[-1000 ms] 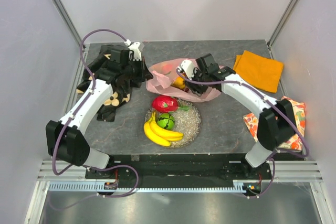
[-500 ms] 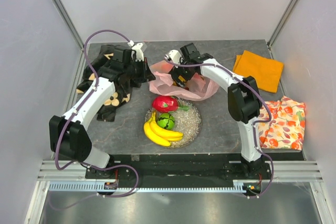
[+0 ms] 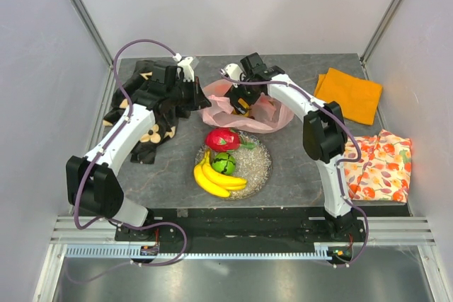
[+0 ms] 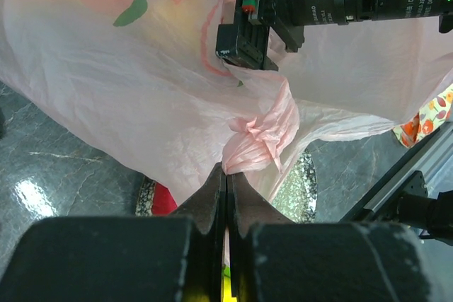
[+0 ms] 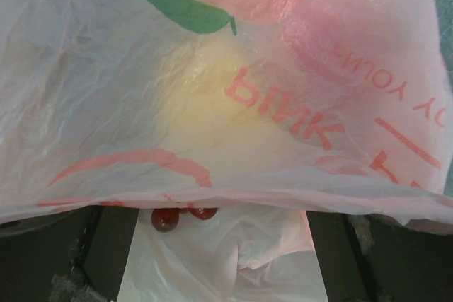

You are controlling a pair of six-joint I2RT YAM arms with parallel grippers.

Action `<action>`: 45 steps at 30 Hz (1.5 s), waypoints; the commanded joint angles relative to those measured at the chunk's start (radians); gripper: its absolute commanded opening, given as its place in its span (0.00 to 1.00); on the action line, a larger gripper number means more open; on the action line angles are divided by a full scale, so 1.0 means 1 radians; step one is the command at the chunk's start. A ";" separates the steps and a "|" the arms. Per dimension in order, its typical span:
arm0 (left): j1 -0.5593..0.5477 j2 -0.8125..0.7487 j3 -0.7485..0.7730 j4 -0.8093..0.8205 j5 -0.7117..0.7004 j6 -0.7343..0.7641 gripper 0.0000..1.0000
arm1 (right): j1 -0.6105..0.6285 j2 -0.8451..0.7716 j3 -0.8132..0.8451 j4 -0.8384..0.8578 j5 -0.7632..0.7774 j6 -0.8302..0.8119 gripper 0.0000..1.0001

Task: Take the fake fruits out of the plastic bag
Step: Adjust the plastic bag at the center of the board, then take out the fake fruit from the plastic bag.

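Observation:
The pink plastic bag lies behind the plate. My left gripper is shut on the bag's twisted handle at its left edge; the fingertips are pressed together on it. My right gripper is open, its fingers wide apart and reaching into the bag's mouth under the film. Dark red grapes lie just ahead between the fingers. A yellow piece shows through the film. The dragon fruit, green ball and bananas lie on the plate.
The silvery glitter plate sits at the front centre. A dark patterned cloth lies under my left arm. An orange cloth lies at the back right and a floral cloth at the right edge.
My right gripper has moved left and back across the bag, with its elbow folding in, and now reaches into the bag's mouth. My left gripper has kept its hold on the handle.

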 commanded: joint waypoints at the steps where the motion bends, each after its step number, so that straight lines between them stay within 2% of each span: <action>1: 0.002 -0.008 0.045 0.034 0.036 0.041 0.02 | -0.013 -0.060 0.056 -0.055 -0.045 0.006 0.96; 3: 0.003 -0.008 0.046 0.026 0.048 0.064 0.02 | -0.036 -0.112 0.022 -0.066 -0.083 -0.028 0.91; 5: 0.002 -0.010 0.040 0.013 0.055 0.084 0.02 | -0.047 -0.150 -0.016 -0.080 -0.110 -0.135 0.85; 10: 0.003 -0.011 0.014 -0.001 0.064 0.133 0.02 | -0.059 -0.164 -0.114 -0.143 -0.101 -0.368 0.64; 11: 0.002 -0.010 0.014 -0.004 0.053 0.144 0.01 | -0.063 -0.173 -0.125 -0.152 -0.043 -0.380 0.63; 14: 0.003 0.013 0.040 -0.011 0.042 0.171 0.01 | -0.154 -0.218 -0.212 -0.149 -0.019 -0.352 0.60; 19: -0.009 0.099 0.164 -0.017 0.073 0.179 0.02 | -0.375 -0.273 -0.327 -0.189 0.014 -0.296 0.57; 24: -0.054 0.177 0.273 -0.015 0.104 0.166 0.02 | -0.491 -0.507 -0.565 -0.193 0.048 -0.324 0.58; 27: -0.093 0.200 0.301 -0.014 0.136 0.165 0.02 | -0.490 -0.681 -0.720 -0.218 -0.007 -0.354 0.61; 29: -0.120 0.205 0.298 -0.011 0.145 0.159 0.02 | -0.455 -0.785 -0.783 -0.216 -0.054 -0.344 0.67; 32: -0.144 0.208 0.283 -0.009 0.153 0.152 0.02 | -0.349 -0.853 -0.785 -0.218 -0.152 -0.348 0.71; 34: -0.158 0.208 0.277 -0.008 0.148 0.126 0.02 | -0.298 -0.873 -0.782 -0.169 -0.151 -0.347 0.73; 35: -0.163 0.210 0.271 0.005 0.141 0.112 0.02 | -0.251 -0.871 -0.785 -0.142 -0.136 -0.344 0.75; 38: -0.198 0.220 0.277 0.026 0.131 0.089 0.02 | -0.214 -0.818 -0.765 -0.060 -0.095 -0.313 0.75; 45: -0.239 0.228 0.290 0.031 0.101 0.099 0.02 | -0.212 -0.609 -0.650 0.056 0.005 -0.178 0.66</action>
